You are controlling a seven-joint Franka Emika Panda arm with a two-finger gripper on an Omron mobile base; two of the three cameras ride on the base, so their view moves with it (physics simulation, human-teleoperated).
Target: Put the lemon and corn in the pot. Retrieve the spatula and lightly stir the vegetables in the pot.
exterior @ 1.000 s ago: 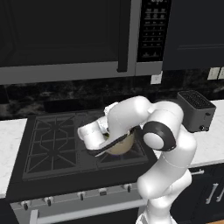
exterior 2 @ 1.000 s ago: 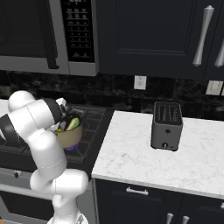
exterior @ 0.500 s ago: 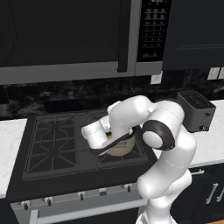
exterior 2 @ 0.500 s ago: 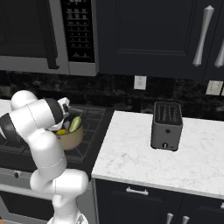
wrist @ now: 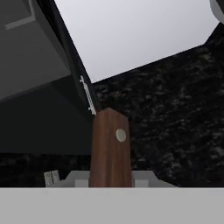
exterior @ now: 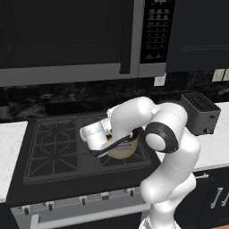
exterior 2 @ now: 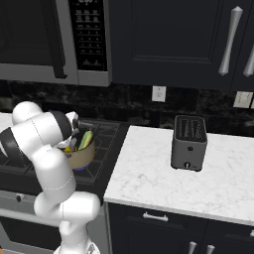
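- I had the jaws drawn narrow on the wooden spatula handle point(wrist: 110, 146), which rose straight up between them in the hand view, brown with a pale rivet near its top.
- From the left base view the gripper point(exterior: 95, 137) sat at about nine o'clock of the pot point(exterior: 121, 150), and the spatula was hidden behind the arm.
- The pot stood on the front right burner of the stove point(exterior: 53, 147), tan outside, with the arm's elbow crowding over it.
- In the right base view I could see the corn point(exterior 2: 85, 140) leaning up at the pot's far rim, yellow-green and longer than the pot is deep, so its upper end stuck out.
- A small patch of brighter yellow beside the corn I took for the lemon point(exterior 2: 70, 148), though the arm hid most of it.
- My worry: the corn stood proud of the rim, so a broad sweep of the spatula could lever it out onto the stove.
- The pot looked light; pushing the blade against its wall could slide or tip it off the grate.
- The handle was held near its end, so side load might twist it in the grip.
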